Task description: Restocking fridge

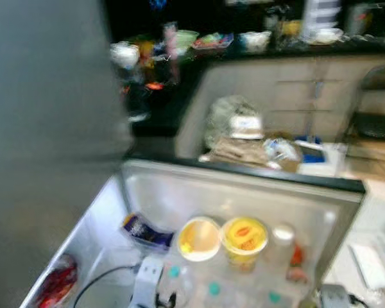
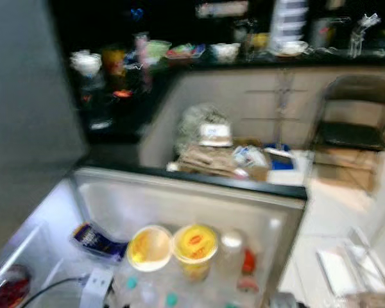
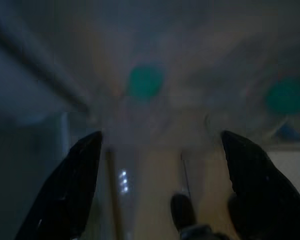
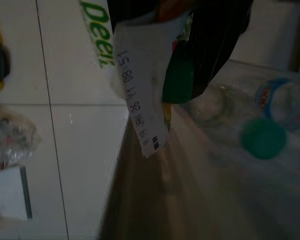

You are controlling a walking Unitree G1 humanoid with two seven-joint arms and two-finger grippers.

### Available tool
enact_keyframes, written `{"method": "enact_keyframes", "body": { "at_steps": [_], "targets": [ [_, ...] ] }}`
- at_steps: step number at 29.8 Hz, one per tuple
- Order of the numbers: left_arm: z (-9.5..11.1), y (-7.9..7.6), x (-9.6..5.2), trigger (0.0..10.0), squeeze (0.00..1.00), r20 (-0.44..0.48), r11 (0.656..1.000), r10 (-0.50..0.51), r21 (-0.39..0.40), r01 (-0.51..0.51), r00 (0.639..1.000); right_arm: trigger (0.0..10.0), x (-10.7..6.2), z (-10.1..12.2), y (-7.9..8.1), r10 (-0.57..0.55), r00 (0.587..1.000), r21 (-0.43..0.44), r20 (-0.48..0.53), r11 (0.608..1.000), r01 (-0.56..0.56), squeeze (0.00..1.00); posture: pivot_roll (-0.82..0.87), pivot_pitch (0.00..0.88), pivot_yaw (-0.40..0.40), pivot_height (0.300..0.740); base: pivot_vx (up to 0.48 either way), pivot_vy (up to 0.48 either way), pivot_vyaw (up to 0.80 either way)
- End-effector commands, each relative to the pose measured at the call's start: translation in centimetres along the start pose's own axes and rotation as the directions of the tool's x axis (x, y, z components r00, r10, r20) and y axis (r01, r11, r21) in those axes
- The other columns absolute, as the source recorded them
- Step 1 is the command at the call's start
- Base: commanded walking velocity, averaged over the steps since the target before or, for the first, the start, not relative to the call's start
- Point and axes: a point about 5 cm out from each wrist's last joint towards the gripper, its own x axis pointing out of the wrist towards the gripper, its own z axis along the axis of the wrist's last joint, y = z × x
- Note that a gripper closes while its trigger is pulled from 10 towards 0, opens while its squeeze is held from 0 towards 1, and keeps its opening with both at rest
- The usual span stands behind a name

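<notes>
The open fridge door lies before me, its shelf holding two yellow tubs, a blue packet and several clear water bottles with green caps. My left gripper reaches down among those bottles. In the left wrist view it is open, its fingers spread wide, with a green-capped bottle just ahead. In the right wrist view my right gripper is shut on a food packet with green lettering and a white, date-printed edge, above upright bottles.
The grey fridge wall rises at the left. Beyond the door sit paper bags and wrapped groceries against a beige counter crowded with dishes. A folding chair stands at the right. A red item rests in the lower left bin.
</notes>
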Motion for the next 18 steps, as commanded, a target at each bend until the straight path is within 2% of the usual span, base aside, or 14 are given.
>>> {"method": "enact_keyframes", "body": {
  "at_steps": [1, 10, 18],
  "targets": [
    [0.1, 0.1, 0.0, 10.0, 0.0, -0.006, 1.0, 0.002, 0.016, -0.002, 1.0, 10.0, 0.0, 0.1, -0.3, -0.009, 1.0, 0.009, 0.001, 1.0, 0.009, 0.0, -0.13, 0.089, 0.039, 0.74, 0.0, 0.0, 0.0],
    [-0.6, 0.5, -0.4, 10.0, 0.0, -0.007, 0.999, 0.026, 0.02, -0.026, 1.0, 10.0, -0.1, -0.1, 0.1, 0.007, 1.0, 0.005, 0.003, 1.0, -0.007, 0.0, -0.13, 0.088, 0.035, 0.74, 0.0, 0.0, 0.0],
    [-1.7, 1.6, -1.0, 10.0, 0.0, -0.038, 0.996, 0.092, 0.013, -0.092, 0.995, 10.0, 0.1, 0.2, 0.6, 0.046, 0.999, 0.007, 0.01, 0.999, -0.046, 0.0, -0.12, 0.096, 0.031, 0.74, 0.0, 0.0, 0.0]
  ]
}}
